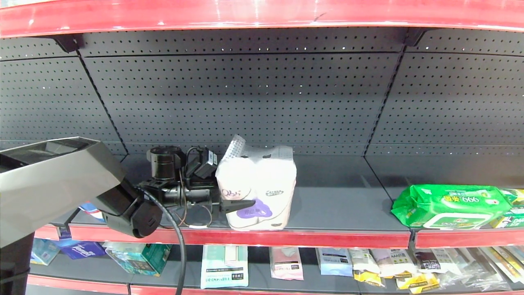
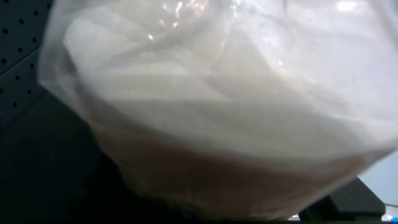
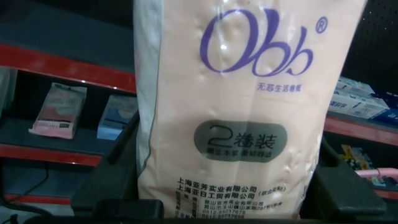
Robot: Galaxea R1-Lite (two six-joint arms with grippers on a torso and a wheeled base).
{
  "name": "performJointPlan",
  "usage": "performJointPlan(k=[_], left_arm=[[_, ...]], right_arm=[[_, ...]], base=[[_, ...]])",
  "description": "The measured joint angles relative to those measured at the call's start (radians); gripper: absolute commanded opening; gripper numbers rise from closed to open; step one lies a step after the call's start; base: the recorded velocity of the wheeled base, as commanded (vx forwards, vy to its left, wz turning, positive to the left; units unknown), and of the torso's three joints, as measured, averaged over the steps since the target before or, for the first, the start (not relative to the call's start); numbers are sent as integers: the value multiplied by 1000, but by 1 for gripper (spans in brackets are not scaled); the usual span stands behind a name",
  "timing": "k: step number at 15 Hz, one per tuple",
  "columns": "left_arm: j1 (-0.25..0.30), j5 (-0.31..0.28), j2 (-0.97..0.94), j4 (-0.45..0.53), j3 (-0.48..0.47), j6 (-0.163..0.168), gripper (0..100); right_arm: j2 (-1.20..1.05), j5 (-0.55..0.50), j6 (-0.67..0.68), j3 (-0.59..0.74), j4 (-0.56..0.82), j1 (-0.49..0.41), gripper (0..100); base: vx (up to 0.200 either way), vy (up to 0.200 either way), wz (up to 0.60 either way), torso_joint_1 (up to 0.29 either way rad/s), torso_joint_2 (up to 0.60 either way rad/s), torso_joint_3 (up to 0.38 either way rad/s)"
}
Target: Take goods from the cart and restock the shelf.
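A white multi-roll tissue pack [image 1: 258, 184] with a purple label stands upright near the front edge of the dark shelf board [image 1: 339, 196]. My left gripper [image 1: 245, 196] comes at it from the left and is shut on it, one finger [image 1: 239, 204] lying across the pack's front. Up close, the same pack's plastic wrap [image 2: 217, 112] bulges in the left wrist view. My right gripper [image 3: 230, 186] is shut on a cream two-roll tissue pack [image 3: 242, 106] with purple lettering, dark fingers [image 3: 121, 155] on either side, held in front of shelving.
A green wipes pack [image 1: 446, 205] lies at the shelf's right end, with bare board between it and the white pack. A red shelf lip [image 1: 286, 237] runs along the front. The lower shelf holds several flat packets [image 1: 286, 262] and boxes [image 1: 139, 256].
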Motion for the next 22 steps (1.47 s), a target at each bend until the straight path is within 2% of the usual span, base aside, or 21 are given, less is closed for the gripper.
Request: performJointPlan(k=[8, 15, 22], left_arm=[[0, 7, 7, 1, -29, -10, 0], [0, 65, 6, 0, -21, -11, 0], [0, 57, 5, 0, -22, -13, 0]], right_arm=[[0, -1, 0, -1, 0, 1, 0], [0, -1, 0, -1, 0, 0, 0], [0, 0, 0, 1, 0, 1, 0]], base=[[0, 0, 0, 0, 0, 0], [0, 0, 0, 0, 0, 0], [0, 0, 0, 0, 0, 0]])
